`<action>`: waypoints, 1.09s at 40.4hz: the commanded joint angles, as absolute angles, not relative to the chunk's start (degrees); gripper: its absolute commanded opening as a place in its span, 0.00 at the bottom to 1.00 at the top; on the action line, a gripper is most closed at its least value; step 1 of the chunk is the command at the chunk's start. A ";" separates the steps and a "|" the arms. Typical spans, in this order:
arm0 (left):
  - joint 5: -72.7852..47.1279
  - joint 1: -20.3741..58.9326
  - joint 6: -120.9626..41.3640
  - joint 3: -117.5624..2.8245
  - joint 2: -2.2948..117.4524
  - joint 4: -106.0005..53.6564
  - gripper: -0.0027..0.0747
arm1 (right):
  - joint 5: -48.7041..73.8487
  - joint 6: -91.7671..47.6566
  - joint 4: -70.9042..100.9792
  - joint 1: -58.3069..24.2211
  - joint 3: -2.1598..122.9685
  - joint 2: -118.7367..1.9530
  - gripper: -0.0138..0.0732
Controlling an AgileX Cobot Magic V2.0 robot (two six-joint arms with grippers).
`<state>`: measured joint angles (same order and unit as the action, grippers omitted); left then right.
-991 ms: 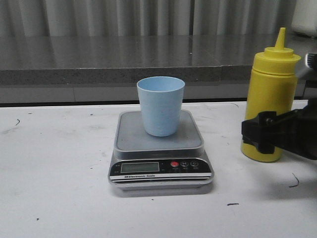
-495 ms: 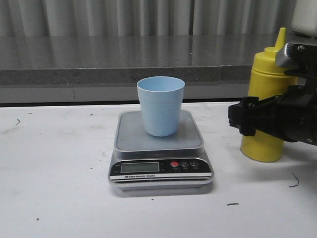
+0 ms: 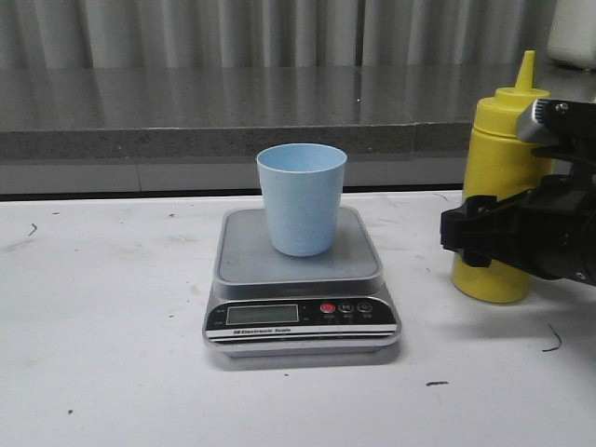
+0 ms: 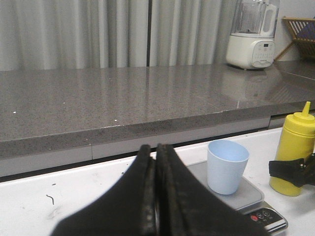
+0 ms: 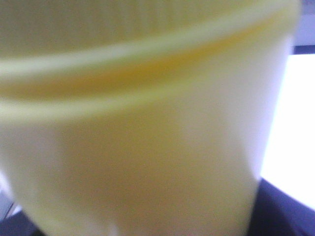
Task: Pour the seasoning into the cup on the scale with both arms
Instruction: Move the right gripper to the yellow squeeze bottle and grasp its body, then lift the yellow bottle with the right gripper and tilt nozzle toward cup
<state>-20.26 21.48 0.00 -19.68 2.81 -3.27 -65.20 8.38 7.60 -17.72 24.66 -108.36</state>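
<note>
From the front, the pale blue cup (image 3: 302, 199) stands upright on the silver platform of the scale (image 3: 300, 284), which sits mid-worktop (image 3: 112, 354); the yellow seasoning bottle (image 3: 503, 177) stands upright to the scale's right, apart from it, with the right gripper (image 3: 470, 237) reaching across the front of its lower body. That view shows only one dark side of the right fingers, so whether they clasp the bottle or merely sit against it cannot be told. The right wrist view adds closeness but little else: the bottle's yellow wall and ridged cap edge (image 5: 147, 123) fill nearly the whole picture, blurred, with the fingers themselves hidden. The left wrist view supplies what the front view lacks: the left gripper (image 4: 156, 196), out of the front picture, has its two black fingers (image 4: 142, 196) pressed together and holding nothing. Past them lie the cup (image 4: 226, 166) on the scale (image 4: 248, 199), and farther off the bottle (image 4: 295, 147), well apart from the left fingers, with a dark part of the right gripper (image 4: 290, 172) in front of its lower body.
</note>
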 commanded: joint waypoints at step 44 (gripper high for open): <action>-15.29 21.41 0.66 -21.21 3.51 -3.86 0.01 | -41.93 -58.69 6.96 -17.38 46.76 -90.99 0.29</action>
<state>-20.26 21.48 0.00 -19.68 2.81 -3.27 -37.03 -52.46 7.62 -17.72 43.11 -93.47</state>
